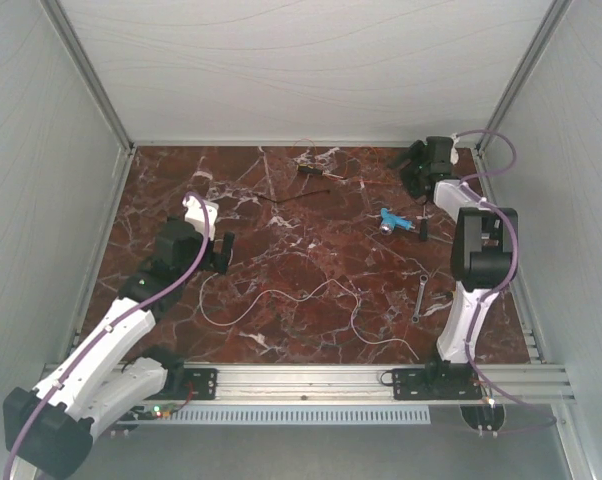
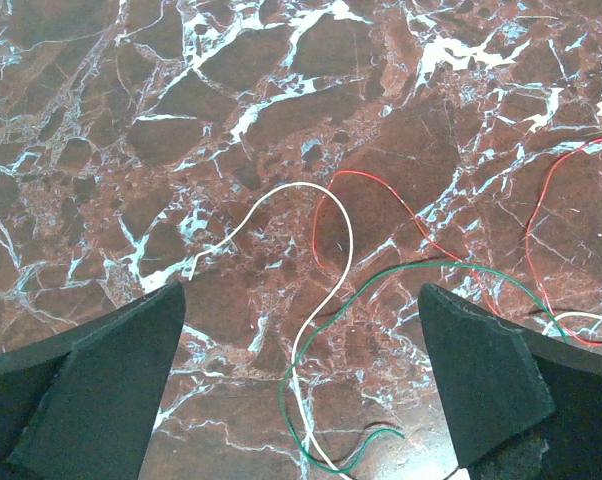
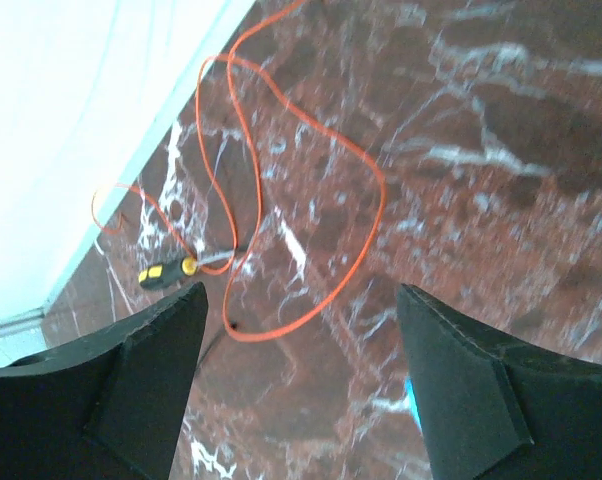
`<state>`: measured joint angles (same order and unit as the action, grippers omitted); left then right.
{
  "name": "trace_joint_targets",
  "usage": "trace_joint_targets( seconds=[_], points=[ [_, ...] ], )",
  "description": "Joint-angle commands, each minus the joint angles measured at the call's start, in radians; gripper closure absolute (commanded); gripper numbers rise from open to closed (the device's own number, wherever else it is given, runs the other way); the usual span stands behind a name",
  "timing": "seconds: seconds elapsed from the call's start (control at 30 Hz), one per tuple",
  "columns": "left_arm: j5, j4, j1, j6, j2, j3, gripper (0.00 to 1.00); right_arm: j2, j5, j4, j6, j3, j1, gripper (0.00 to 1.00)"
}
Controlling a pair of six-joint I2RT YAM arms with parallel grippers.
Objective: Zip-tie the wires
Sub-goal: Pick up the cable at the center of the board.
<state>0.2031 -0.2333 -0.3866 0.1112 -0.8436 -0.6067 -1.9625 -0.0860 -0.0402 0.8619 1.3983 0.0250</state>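
The wires lie loose on the red marble table [image 1: 311,330]. A white strand [image 1: 281,293] snakes across the middle, just right of my left gripper [image 1: 221,255]. In the left wrist view, white [image 2: 321,300], green [image 2: 431,265] and red [image 2: 381,190] strands cross on the table below my left gripper [image 2: 301,385], which is open and holds nothing. My right gripper [image 1: 413,165] hangs at the back right. Seen from its wrist, it [image 3: 301,390] is open and empty above an orange wire loop [image 3: 371,200]. A thin dark strip [image 3: 213,340] shows beside its left finger.
A yellow-and-black screwdriver [image 1: 311,170] [image 3: 166,272] lies near the back wall. A blue tool [image 1: 396,222] and a small wrench [image 1: 419,295] lie on the right side. White walls close in the table on three sides, and a metal rail [image 1: 311,380] runs along the near edge.
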Motion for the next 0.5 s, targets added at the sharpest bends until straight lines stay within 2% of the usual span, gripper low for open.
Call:
trace_joint_targets(
  seconds=[0.0, 0.2, 0.47],
  points=[
    [-0.028, 0.045, 0.000, -0.010, -0.006, -0.012, 0.00, -0.087, -0.132, 0.037, 0.010, 0.105, -0.051, 0.27],
    [-0.037, 0.046, 0.003, -0.007, -0.017, -0.014, 0.00, -0.207, -0.239, 0.063, 0.057, 0.165, -0.072, 0.28],
    [-0.049, 0.046, 0.006, -0.005, -0.030, -0.013, 0.00, -0.268, -0.281, 0.120, 0.122, 0.175, -0.070, 0.33]
  ],
)
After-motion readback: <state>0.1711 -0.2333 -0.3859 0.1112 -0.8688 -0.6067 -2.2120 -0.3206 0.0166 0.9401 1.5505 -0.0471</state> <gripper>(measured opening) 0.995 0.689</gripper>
